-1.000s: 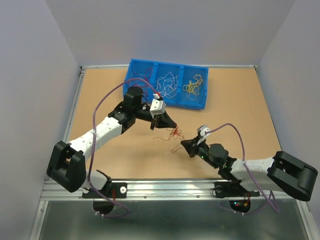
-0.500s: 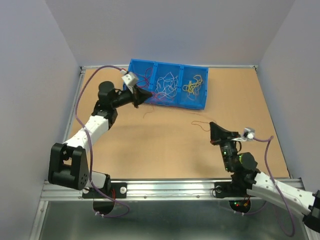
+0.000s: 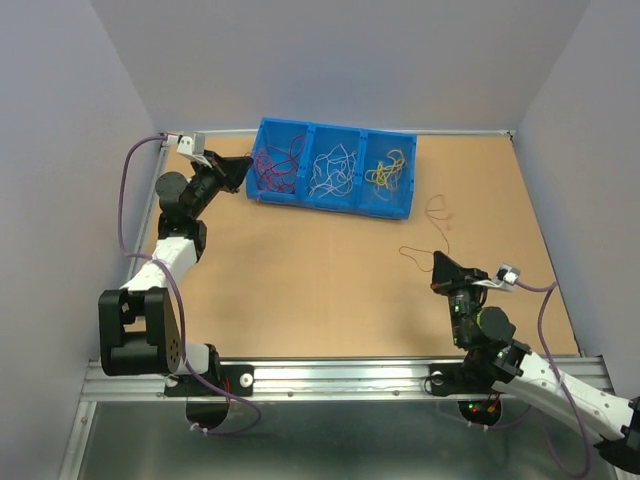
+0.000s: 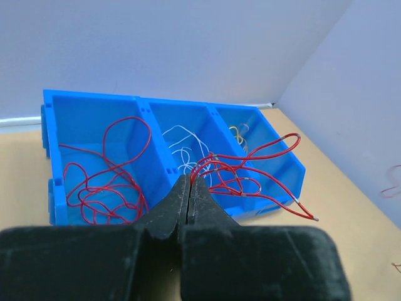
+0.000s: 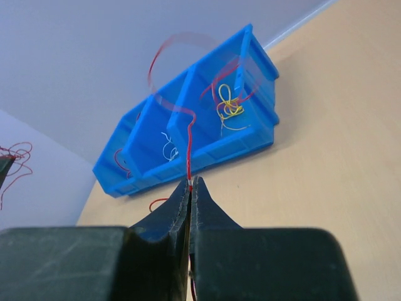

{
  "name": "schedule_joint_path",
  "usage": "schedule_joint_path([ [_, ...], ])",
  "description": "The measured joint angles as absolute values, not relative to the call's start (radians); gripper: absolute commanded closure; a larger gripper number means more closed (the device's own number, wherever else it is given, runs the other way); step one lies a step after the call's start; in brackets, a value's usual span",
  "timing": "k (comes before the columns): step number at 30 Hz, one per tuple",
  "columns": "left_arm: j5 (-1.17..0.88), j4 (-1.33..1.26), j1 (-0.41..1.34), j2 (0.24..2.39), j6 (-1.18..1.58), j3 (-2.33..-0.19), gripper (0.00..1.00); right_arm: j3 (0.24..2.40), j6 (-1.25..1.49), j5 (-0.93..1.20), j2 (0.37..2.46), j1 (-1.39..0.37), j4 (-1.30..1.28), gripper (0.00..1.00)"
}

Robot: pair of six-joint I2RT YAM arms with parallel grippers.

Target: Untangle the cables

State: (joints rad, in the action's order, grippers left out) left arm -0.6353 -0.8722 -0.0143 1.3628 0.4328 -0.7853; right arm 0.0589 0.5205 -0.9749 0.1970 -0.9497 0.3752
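My left gripper [image 3: 243, 166] is shut on a small clump of red cables [image 4: 250, 179] and holds it in front of the blue bin [image 3: 405, 212], by its left end. My right gripper [image 3: 440, 262] is shut on a single red cable [image 5: 188, 141] that rises from the fingertips into a loop [image 3: 437, 207]. The bin has three compartments: red cables [image 3: 278, 170] on the left, white cables [image 3: 335, 170] in the middle, yellow cables [image 3: 388, 170] on the right. The jaws of both grippers are pressed together in their wrist views [image 4: 190, 182] [image 5: 190, 183].
The bin [image 4: 94, 100] stands at the back of the brown tabletop [image 3: 320, 290], against the grey back wall. The red strand [image 5: 156, 202] near my right gripper is part of the cable it holds. Metal rails edge the table at the left and the front.
The red tangle at the table's middle has been pulled apart. My left gripper swung back and left to the bin with its clump. My right gripper drew back right with one red cable.
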Motion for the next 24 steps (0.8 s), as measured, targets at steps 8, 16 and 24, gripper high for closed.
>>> schedule_joint_path([
  [8, -0.562, -0.893, -0.009, 1.443, 0.417, -0.808, 1.00, 0.059, 0.485, -0.893, 0.198, -0.950, 0.400, 1.00],
  [16, -0.351, -0.805, 0.146, 1.648, 0.242, -1.019, 0.92, 0.059, 0.473, -0.830, 0.232, -0.950, 0.414, 0.99],
  [24, -0.269, -0.453, 0.177, 1.967, 0.109, -1.523, 0.01, 0.059, 0.460, -0.777, 0.239, -0.950, 0.427, 0.99],
])
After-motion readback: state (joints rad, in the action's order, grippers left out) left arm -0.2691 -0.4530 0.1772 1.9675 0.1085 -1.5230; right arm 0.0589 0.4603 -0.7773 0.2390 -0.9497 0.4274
